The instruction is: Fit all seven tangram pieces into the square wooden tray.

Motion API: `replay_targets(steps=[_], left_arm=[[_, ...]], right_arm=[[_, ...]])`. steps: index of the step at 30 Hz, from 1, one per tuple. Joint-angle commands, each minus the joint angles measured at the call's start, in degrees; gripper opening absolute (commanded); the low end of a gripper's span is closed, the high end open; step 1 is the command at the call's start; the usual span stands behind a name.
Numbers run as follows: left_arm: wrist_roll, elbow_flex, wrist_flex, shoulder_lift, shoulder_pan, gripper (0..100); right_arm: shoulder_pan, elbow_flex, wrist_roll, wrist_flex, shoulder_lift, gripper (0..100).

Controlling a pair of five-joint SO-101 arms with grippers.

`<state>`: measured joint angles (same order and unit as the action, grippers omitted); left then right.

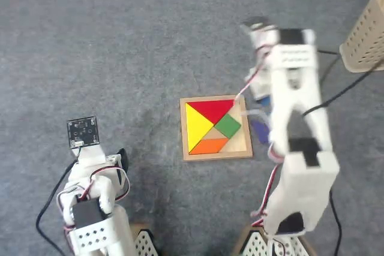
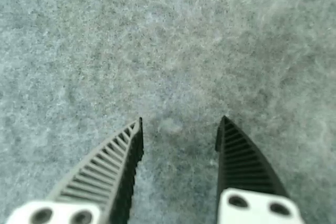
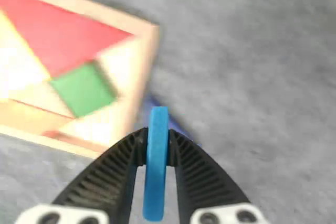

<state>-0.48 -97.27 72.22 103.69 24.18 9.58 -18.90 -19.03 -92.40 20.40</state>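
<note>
Blue piece (image 3: 156, 182): thin, stiff, light, and we judge it slick on its edges, so the flat faces give the best hold. Right gripper (image 3: 157, 134) is clamped across those faces, just beside the tray (image 3: 147, 66) rim. Left gripper (image 2: 181, 120) gapes empty over carpet (image 2: 168, 35).

Red triangle (image 1: 212, 110), yellow triangle (image 1: 195, 127), green square (image 1: 228, 125), orange piece (image 1: 209, 145), blue piece (image 3: 156, 161).

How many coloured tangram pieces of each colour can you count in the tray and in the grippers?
Red triangle: 1
Yellow triangle: 1
Green square: 1
Orange piece: 1
Blue piece, shut in the right gripper: 1
Total: 5
The dark blue shape on the carpet beside the tray is too blurred to count.
</note>
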Motion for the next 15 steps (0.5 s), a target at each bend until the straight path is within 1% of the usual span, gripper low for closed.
replay_targets(steps=[1,4,7,11,15], left_arm=[[-0.26,0.75,0.26,0.79,-0.18,22],[-0.26,0.75,0.26,0.79,-0.18,22],[-0.26,0.75,0.26,0.79,-0.18,22],[-0.26,0.75,0.26,0.79,-0.18,22],[-0.26,0.75,0.26,0.79,-0.18,22]], right_arm=[[10.77,18.29,13.63,17.8,-10.86,0.7],[15.43,26.29,23.38,27.74,-10.95,0.7],[17.36,30.77,29.63,33.8,-11.3,0.7],[16.66,32.88,32.35,37.58,-11.03,0.7],[14.37,35.34,32.7,40.22,-11.3,0.9]])
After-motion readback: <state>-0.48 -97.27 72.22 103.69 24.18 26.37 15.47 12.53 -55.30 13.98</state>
